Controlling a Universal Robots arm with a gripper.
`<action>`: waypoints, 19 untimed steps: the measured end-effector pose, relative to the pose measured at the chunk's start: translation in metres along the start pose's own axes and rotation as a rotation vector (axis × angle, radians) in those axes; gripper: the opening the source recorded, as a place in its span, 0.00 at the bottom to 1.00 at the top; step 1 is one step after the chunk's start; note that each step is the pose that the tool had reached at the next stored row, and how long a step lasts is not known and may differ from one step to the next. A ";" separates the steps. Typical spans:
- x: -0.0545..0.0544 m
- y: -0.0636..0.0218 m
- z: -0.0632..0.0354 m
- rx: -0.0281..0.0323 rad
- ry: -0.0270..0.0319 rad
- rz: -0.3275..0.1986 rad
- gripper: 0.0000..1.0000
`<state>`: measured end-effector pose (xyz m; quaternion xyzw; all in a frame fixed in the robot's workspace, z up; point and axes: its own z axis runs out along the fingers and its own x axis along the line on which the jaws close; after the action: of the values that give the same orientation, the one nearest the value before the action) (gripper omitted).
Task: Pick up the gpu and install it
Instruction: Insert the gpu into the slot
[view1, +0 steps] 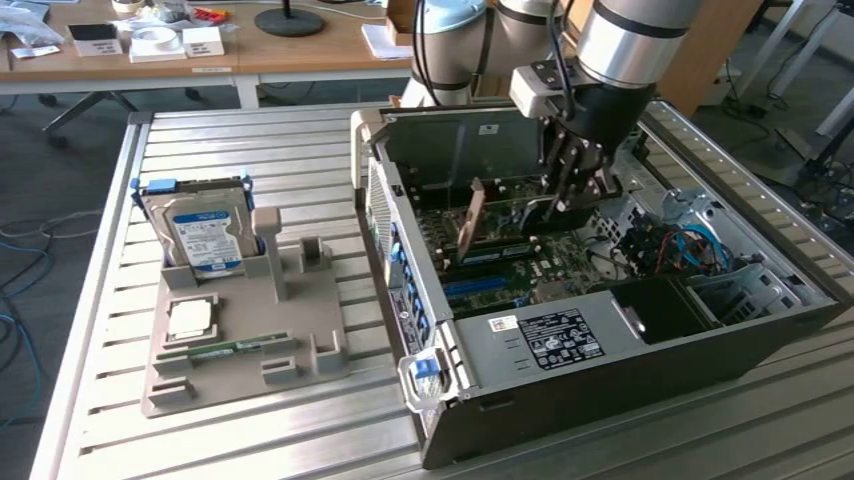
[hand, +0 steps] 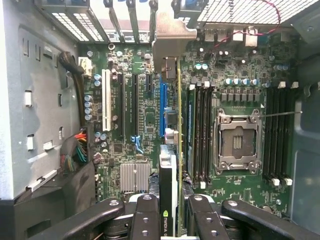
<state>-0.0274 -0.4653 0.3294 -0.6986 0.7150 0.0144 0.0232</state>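
my claw (hand: 172, 222) pinches the gpu (hand: 168, 175), holding it on edge inside the open computer case (view1: 601, 380), over the motherboard (hand: 125, 125), metal bracket toward the rear slots; the case lies on the bench (view1: 267, 135).

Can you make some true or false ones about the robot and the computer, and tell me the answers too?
1. The gripper has the gpu between its fingers, inside the computer case. True.
2. The hard drive lies inside the case. False: it stands upright in the grey holder, outside the case.
3. The case is open, so the motherboard can be seen. True.
4. A fan covers the processor socket. False: the socket is bare, with nothing on top.
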 end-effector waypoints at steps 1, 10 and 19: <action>0.000 0.0004 0.0006 0.0000 0.0000 0.000 0.27; 0.001 0.0032 0.0085 0.0000 -0.0001 0.000 0.27; 0.001 0.0046 0.0140 -0.0001 0.0002 0.000 0.27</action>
<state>-0.0318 -0.4653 0.3154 -0.6986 0.7150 0.0144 0.0231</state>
